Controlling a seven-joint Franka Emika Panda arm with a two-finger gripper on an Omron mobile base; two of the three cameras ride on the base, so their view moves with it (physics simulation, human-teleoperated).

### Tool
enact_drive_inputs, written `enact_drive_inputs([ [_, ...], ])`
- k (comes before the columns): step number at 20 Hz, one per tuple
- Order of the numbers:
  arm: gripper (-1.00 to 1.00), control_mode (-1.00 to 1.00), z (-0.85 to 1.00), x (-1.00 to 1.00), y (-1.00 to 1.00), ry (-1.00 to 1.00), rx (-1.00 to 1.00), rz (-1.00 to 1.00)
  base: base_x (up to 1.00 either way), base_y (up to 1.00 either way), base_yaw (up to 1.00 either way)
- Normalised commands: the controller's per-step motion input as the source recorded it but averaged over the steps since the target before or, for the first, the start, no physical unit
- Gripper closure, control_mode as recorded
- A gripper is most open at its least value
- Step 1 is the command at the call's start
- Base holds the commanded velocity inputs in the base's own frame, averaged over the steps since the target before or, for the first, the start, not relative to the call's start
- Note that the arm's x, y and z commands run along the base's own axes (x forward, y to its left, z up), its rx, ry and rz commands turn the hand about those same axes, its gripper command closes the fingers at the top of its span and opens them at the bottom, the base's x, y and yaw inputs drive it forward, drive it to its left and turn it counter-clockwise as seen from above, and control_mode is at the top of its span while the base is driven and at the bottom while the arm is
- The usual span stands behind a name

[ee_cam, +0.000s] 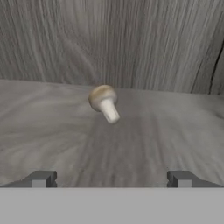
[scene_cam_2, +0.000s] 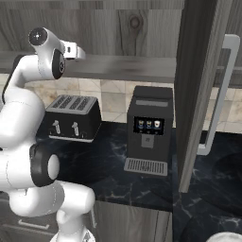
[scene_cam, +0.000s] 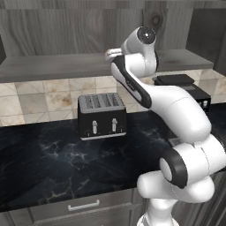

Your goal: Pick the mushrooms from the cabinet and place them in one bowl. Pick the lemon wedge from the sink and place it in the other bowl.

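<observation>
While the gripper (ee_cam: 111, 178) stood wide open at the bottom of the hand view, one mushroom (ee_cam: 104, 102) lay on its side just above frame centre on the cabinet (ee_cam: 131, 140) floor; no writing was legible

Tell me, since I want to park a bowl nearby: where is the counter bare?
The black marble counter is bare in front of and left of the toaster. A narrow strip lies between toaster and coffee machine. Right of the machine, the open cabinet door overhangs, crowding that stretch.
</observation>
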Motion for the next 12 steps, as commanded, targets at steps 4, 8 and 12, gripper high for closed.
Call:
enact_drive_inputs([
  [4, -1.00, -1.00, -0.04, 0.31, 0.00, 0.00, 0.00, 0.01, 0.00, 0.00, 0.00],
  [8, -1.00, -1.00, -0.02, 0.32, 0.00, 0.00, 0.00, 0.01, 0.00, 0.00, 0.00],
  [12, -1.00, -1.00, 0.00, 0.30, 0.00, 0.03, 0.00, 0.00, 0.00, 0.00, 0.00],
])
